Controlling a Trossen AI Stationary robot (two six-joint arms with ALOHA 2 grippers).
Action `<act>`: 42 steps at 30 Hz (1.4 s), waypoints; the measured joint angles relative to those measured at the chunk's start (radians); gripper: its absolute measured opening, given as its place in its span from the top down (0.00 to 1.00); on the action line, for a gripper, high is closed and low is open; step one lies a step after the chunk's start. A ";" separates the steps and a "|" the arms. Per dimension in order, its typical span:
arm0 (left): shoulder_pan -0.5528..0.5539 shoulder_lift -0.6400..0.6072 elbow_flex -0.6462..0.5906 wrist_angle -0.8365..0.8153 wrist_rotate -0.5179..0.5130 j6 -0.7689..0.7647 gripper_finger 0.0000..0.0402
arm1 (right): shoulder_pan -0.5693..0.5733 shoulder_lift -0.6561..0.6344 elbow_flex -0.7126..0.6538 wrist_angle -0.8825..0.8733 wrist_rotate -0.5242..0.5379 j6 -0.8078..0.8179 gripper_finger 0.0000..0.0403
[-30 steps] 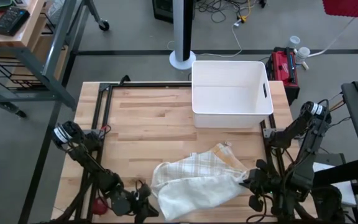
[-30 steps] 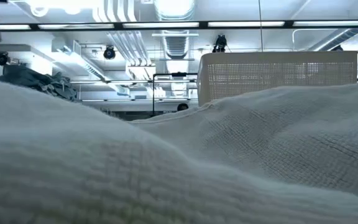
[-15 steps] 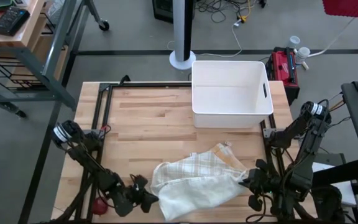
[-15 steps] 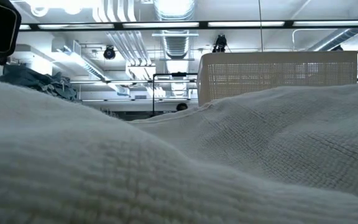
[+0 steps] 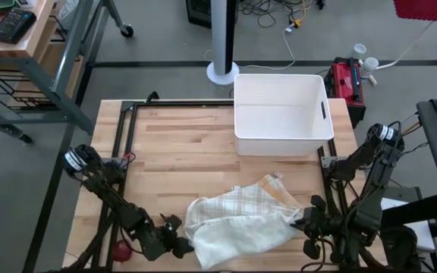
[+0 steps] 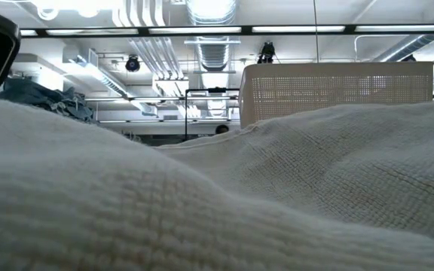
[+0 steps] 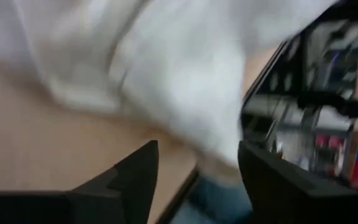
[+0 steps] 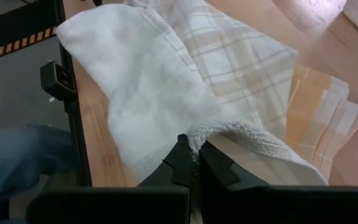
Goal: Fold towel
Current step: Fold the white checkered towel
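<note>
My left gripper (image 5: 174, 241) just let go, fingers now spread & off the towel (image 5: 241, 220), which sits bunched at the table (image 5: 180, 152) front edge, while my right gripper (image 8: 194, 163) keeps pinching its other end, so prob. next regrab

Low view — towel (image 6: 224, 203) fills the lower half, hiding the table; left wrist view blurred.

Towel (image 5: 237, 220): soft cloth, nubby terry weave, part faintly plaid. Counter (image 5: 180, 144): pale wood planks, smooth matt finish, dark metal frame (image 5: 120, 136) at left. Bin (image 5: 282, 114), far right: white plastic, grid-textured outside, matt.
</note>
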 joint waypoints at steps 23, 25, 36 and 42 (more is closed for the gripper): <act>0.111 0.064 0.023 0.086 0.081 0.059 0.43 | 0.000 0.000 0.009 0.021 -0.012 -0.078 1.00; 0.116 0.084 0.045 0.090 0.049 0.081 0.45 | 0.000 0.000 0.009 0.034 -0.011 -0.094 1.00; 0.113 0.109 0.263 -0.241 -0.092 0.320 0.96 | 0.000 -0.002 0.023 0.033 0.050 -0.108 1.00; 0.100 0.109 0.521 -0.753 -0.122 0.358 0.99 | 0.003 -0.002 0.077 0.031 0.061 -0.179 1.00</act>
